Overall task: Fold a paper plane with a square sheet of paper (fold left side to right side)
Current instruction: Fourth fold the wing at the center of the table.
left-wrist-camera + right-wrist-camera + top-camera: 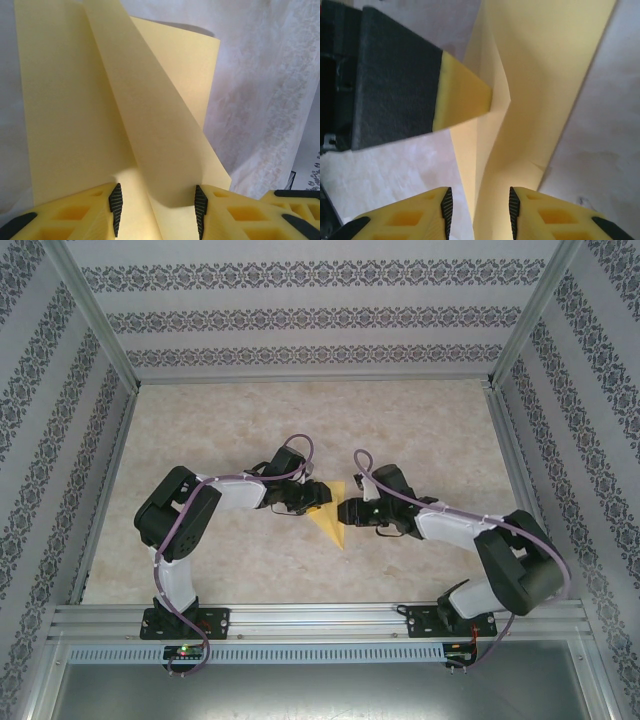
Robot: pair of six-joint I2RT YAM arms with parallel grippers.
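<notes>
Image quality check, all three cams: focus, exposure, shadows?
Top external: evenly lit, sharp, no glare; the sheet of paper is small in frame. Left wrist: paper in soft focus, shadow under its raised flap by the left gripper, table washed pale. Right wrist: the left gripper's finger at upper left is blurred, soft shading along the paper's crease.

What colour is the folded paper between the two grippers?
Pale yellow-orange, plain and unmarked. The folded paper shows best in the left wrist view.

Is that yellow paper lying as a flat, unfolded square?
No, the paper has a long diagonal flap folded across its surface.
</notes>
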